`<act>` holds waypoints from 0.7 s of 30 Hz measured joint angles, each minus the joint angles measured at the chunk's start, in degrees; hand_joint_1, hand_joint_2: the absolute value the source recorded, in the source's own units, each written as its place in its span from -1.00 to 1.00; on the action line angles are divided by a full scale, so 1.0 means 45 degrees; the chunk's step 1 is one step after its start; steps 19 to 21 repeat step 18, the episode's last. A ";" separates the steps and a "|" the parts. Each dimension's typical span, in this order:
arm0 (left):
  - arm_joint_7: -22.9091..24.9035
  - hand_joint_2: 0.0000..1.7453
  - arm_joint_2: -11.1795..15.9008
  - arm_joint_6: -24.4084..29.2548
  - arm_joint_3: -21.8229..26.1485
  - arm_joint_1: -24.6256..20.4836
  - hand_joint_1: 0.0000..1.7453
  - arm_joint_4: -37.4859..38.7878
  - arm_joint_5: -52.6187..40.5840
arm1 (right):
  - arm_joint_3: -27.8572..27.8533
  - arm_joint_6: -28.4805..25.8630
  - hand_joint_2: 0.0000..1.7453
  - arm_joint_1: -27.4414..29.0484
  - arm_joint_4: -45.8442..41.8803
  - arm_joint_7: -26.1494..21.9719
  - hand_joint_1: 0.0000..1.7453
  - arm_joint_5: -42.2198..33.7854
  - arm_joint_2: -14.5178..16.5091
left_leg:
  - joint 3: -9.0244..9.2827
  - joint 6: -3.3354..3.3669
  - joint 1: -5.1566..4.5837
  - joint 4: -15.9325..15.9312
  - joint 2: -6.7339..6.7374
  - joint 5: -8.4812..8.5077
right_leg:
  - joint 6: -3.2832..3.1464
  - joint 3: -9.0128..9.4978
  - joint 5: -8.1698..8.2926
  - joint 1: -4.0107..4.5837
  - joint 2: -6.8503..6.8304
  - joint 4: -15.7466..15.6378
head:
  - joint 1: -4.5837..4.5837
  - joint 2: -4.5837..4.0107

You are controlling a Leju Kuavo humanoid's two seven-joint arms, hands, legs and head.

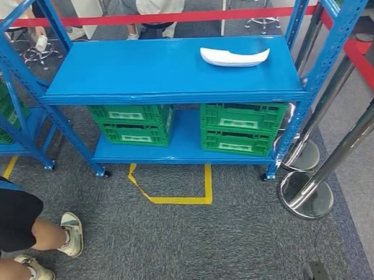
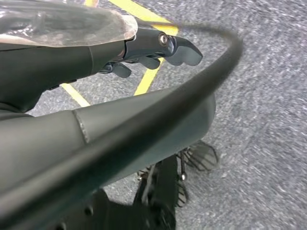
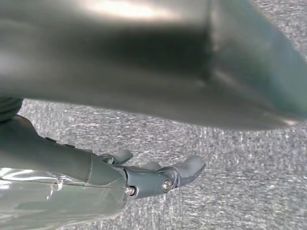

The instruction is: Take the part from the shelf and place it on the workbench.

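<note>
Nearest to us, our left robot hand (image 2: 155,50) hangs over the grey carpet (image 2: 260,120), its fingers (image 2: 181,50) stretched out and apart with nothing in them; yellow floor tape (image 2: 148,79) runs under it. Our right robot hand (image 3: 155,177) hangs the same way over bare carpet, fingers extended, spread and holding nothing.

On the floor to our left we see a person's bare legs (image 1: 21,246) and light sneakers (image 1: 72,233). Ahead of us, a yellow tape outline (image 1: 178,193) marks the carpet just in front of the blue shelf (image 1: 126,74). To the right stand two chrome posts with round bases (image 1: 307,197), leaning across the picture beside the shelf's right upright.

On the shelf's lower level sit two stacks of green crates, one on the left (image 1: 133,124) and one on the right (image 1: 240,128), well apart from each other. On the upper level lies the part (image 1: 234,56), a long, curved white piece, resting flat toward the right end, away from both of our hands.

Beyond the shelf we see a red barrier band (image 1: 170,17), chair bases (image 1: 40,54), and the legs of people sitting behind it (image 1: 156,8).
</note>
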 joint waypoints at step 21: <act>-0.0001 -1.00 -0.0032 0.0024 0.0002 0.0004 -1.00 0.0000 0.0146 | 0.0045 0.0015 -1.00 -0.0040 0.0000 0.0043 -1.00 0.0142 -0.0039 | 0.0392 0.0356 -0.0064 -0.0690 -0.0039 0.0018 | 0.0272 0.0230 -0.0054 0.0043 0.0019 -0.0386 | 0.0752 0.0000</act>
